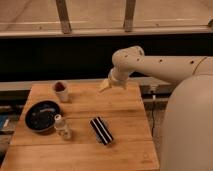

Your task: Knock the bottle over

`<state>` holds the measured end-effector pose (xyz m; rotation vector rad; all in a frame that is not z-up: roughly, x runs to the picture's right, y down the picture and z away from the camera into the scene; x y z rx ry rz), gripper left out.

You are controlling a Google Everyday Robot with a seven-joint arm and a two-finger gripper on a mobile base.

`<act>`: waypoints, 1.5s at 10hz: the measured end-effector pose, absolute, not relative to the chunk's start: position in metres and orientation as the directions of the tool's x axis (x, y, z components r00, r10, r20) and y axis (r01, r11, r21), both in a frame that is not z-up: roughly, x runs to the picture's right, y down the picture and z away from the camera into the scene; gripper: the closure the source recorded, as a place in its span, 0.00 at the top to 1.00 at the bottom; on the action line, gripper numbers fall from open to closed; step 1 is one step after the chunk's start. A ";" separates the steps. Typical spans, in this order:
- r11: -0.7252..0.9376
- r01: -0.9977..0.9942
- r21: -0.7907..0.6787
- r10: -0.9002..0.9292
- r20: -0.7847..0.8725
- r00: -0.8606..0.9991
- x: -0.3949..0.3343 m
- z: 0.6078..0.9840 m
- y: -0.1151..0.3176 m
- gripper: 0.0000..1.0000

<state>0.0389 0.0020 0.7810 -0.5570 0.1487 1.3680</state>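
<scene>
The bottle (pixel 62 127) is small and clear with a white cap and pale label. It stands upright on the wooden table (pixel 125 107), near the left front, just right of a black plate. My gripper (pixel 104 86) hangs from the white arm over the far middle of the table, well above and to the right of the bottle, apart from it.
A white cup with a brown rim (pixel 61 91) stands at the far left. A black plate (pixel 42 115) lies left of the bottle. A flat black striped block (pixel 101 130) lies right of the bottle. A dark wall and rail run behind the table.
</scene>
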 end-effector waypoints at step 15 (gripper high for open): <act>0.095 -0.952 -0.289 0.884 -0.416 0.215 0.039 0.781 0.002 0.70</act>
